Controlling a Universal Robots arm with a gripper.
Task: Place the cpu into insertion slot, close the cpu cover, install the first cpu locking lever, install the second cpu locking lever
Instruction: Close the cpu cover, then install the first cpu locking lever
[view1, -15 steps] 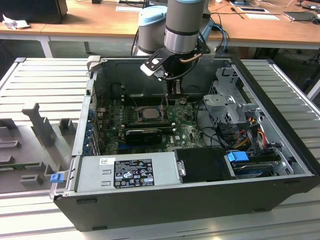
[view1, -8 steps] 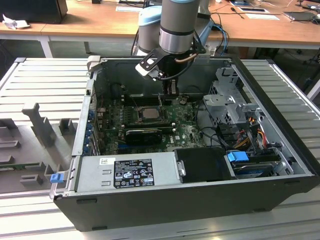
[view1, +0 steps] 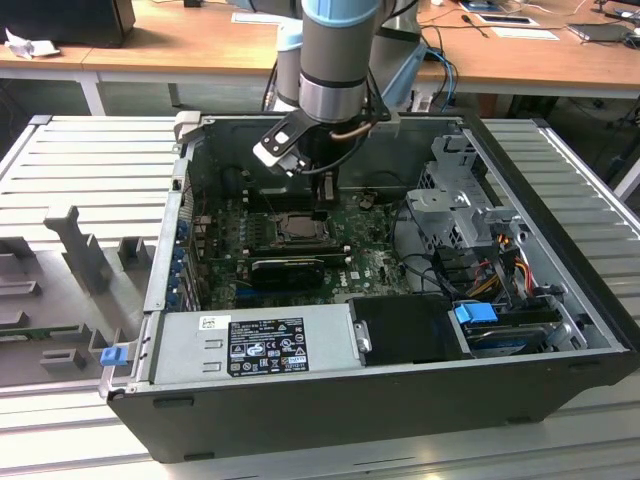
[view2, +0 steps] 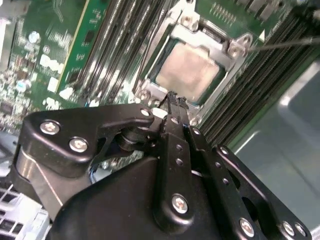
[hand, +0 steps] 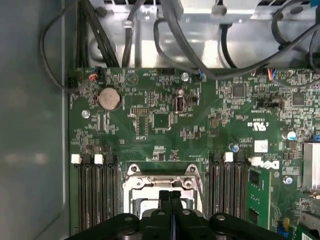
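The cpu (view2: 190, 70) shows a dull silver-grey square face, smooth and matte. It is seated in the insertion slot (view2: 202, 100) mid-board on the green motherboard (hand: 150, 125), between banks of long black ribbed memory slots (hand: 95, 195). The cpu cover (view2: 220, 47), a thin shiny metal frame, lies around it. The black gripper (view2: 173, 96) hangs just over the cover's edge, fingers pressed together on nothing.

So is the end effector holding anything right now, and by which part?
Nothing visibly held: the end effector is shut, its tips at the edge of the cpu cover.
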